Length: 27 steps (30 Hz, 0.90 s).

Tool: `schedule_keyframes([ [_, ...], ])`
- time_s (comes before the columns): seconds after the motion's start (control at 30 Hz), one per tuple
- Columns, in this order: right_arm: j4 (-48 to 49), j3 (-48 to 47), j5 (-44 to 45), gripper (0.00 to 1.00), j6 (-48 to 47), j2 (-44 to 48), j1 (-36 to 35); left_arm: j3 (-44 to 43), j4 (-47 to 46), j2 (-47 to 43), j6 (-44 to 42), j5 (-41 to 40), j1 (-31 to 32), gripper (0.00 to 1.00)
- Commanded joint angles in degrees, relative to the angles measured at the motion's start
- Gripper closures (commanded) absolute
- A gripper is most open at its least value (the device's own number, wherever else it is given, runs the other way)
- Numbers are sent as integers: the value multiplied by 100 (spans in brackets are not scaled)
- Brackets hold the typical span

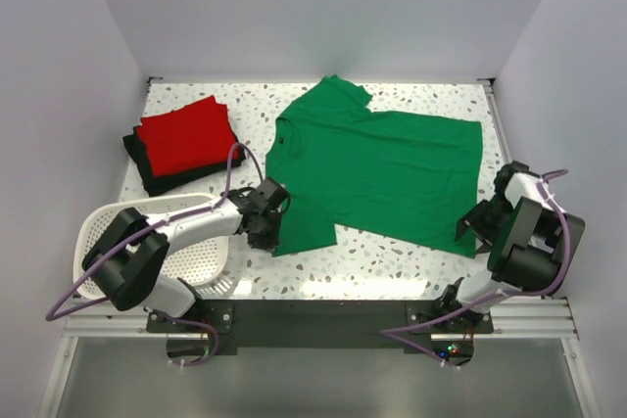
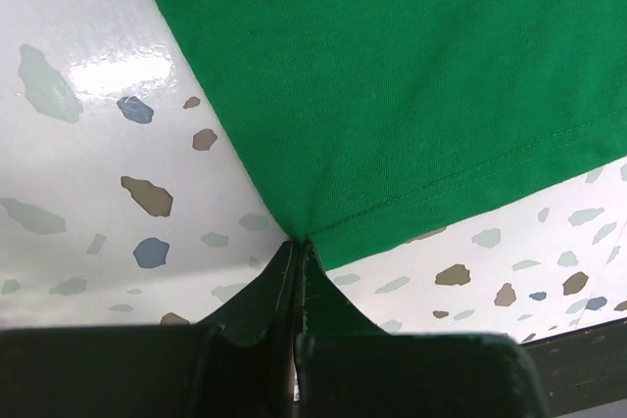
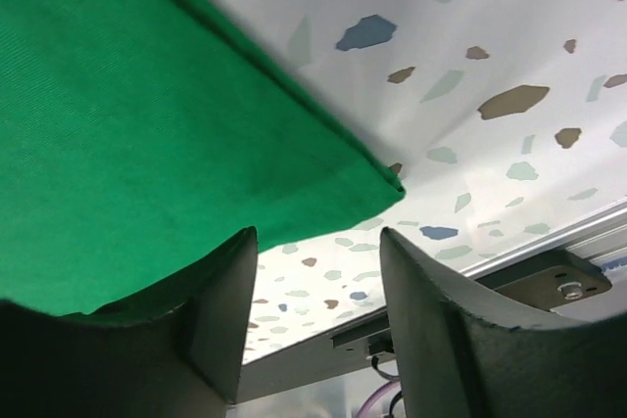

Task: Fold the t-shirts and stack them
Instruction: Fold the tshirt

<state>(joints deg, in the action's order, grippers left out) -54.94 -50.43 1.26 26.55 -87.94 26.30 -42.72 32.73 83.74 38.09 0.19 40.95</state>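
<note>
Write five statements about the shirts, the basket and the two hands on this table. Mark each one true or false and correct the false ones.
1. The left hand is shut on a corner of the green t-shirt. True.
2. The right hand is clamped on that shirt. False: its fingers stand apart, by a corner of the cloth.
3. The red t-shirt lies folded on top of the black t-shirt. True.
4. The green t-shirt is folded and stacked on the red one. False: it lies spread out on the table, apart from the other two.
5. The white basket stands at the far right. False: it is at the near left.
</note>
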Motion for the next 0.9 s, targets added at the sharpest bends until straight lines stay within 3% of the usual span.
schedule_keyframes([
  [0.0, -202, -54, 261, 45, 228, -109, 120, 53, 172, -157, 137, -45, 18, 100],
  [0.27, 97, -54, 225, 62, 351, -461, 437, -61, 234, -34, 164, 105, 18, 100],
  [0.5, 457, 51, 209, 68, 386, -733, 525, -228, 339, 159, 76, 87, 10, 100],
  [0.77, 792, 131, -11, 96, 431, -988, 525, -377, 479, 195, 85, 17, 1, 100],
  [0.87, 538, -19, 23, 100, 308, -892, 525, -544, 655, 142, 59, -79, 10, 100],
])
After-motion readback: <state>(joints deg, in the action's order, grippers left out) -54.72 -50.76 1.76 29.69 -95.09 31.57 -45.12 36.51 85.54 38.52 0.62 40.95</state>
